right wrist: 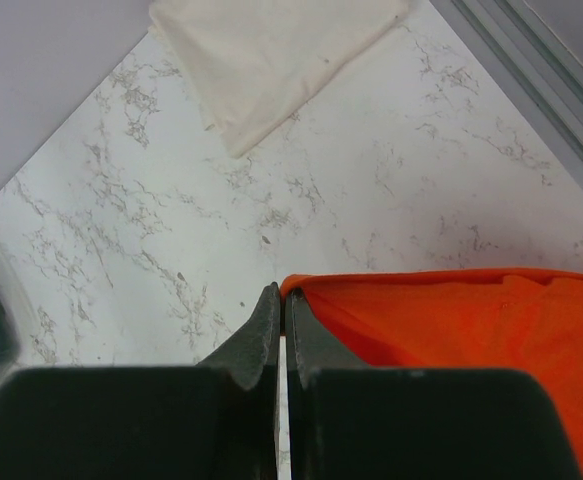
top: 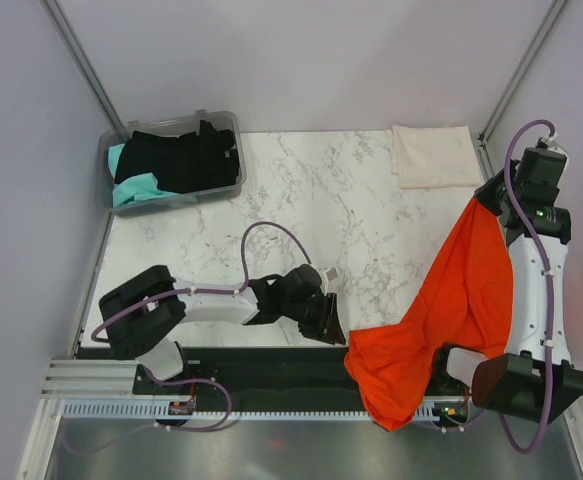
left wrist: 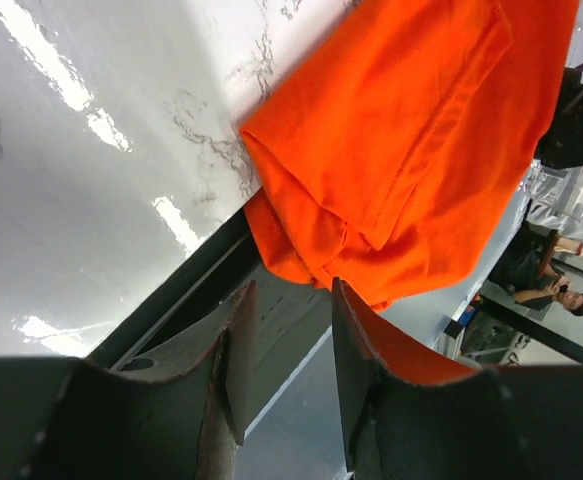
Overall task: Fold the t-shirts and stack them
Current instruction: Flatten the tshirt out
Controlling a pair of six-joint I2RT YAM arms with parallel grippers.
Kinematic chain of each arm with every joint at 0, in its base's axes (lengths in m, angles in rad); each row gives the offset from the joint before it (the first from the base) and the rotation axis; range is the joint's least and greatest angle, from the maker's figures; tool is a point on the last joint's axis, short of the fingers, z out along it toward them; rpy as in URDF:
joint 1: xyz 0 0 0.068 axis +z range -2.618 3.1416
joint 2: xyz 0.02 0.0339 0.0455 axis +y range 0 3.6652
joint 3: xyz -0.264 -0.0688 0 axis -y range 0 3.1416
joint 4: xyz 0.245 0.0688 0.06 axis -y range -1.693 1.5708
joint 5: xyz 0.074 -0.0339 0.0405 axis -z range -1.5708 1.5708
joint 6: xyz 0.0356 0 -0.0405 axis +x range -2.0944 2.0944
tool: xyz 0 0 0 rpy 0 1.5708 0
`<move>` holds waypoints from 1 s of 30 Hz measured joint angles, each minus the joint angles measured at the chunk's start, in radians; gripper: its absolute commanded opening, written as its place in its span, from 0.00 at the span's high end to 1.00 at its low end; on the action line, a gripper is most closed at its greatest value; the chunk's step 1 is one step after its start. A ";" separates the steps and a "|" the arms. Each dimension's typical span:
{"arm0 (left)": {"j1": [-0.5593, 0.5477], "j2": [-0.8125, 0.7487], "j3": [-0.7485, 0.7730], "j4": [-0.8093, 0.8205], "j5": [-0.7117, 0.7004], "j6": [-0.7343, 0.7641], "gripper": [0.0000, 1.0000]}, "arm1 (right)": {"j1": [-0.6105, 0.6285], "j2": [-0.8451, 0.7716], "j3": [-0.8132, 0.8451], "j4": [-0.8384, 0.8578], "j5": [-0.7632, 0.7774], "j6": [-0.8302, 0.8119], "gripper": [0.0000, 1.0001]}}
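An orange-red t-shirt [top: 461, 290] hangs from my right gripper [top: 483, 203], which is shut on its upper edge [right wrist: 316, 288] above the table's right side. The cloth drapes down and left, and its lower end [top: 391, 395] spills over the table's front edge. My left gripper [top: 333, 322] sits low by that lower corner. Its jaws stand open with nothing between them, and the orange cloth [left wrist: 391, 170] lies just beyond the fingertips [left wrist: 343, 300]. A cream-white t-shirt [top: 436, 155] lies folded at the back right. Black [top: 186, 155] and teal [top: 136, 190] t-shirts lie in the bin.
A clear grey plastic bin [top: 231, 125] stands at the back left corner of the marble table [top: 301, 190]. A black rail [top: 261, 365] and the arm bases run along the front edge. Grey walls close in on both sides.
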State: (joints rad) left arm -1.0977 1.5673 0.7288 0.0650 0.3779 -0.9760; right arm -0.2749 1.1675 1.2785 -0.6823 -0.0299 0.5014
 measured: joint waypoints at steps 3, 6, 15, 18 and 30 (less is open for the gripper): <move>-0.006 0.055 0.013 0.029 0.013 -0.030 0.55 | 0.000 -0.006 0.000 0.000 0.000 0.000 1.00; -0.015 0.095 0.022 0.051 0.021 -0.050 0.55 | 0.000 -0.007 0.000 0.000 0.000 0.000 1.00; -0.026 0.167 0.061 0.094 0.029 -0.074 0.56 | 0.000 -0.008 0.000 -0.002 0.000 0.000 1.00; -0.031 0.195 0.077 0.106 0.037 -0.082 0.59 | 0.000 -0.009 -0.001 -0.002 0.000 0.000 1.00; -0.045 0.246 0.082 0.125 0.053 -0.098 0.62 | 0.000 -0.025 -0.018 -0.005 0.000 0.000 1.00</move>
State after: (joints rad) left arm -1.1423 1.8137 0.8108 0.1902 0.4309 -1.0737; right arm -0.2749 1.1427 1.2610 -0.6876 -0.0299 0.5014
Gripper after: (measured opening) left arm 0.400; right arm 0.032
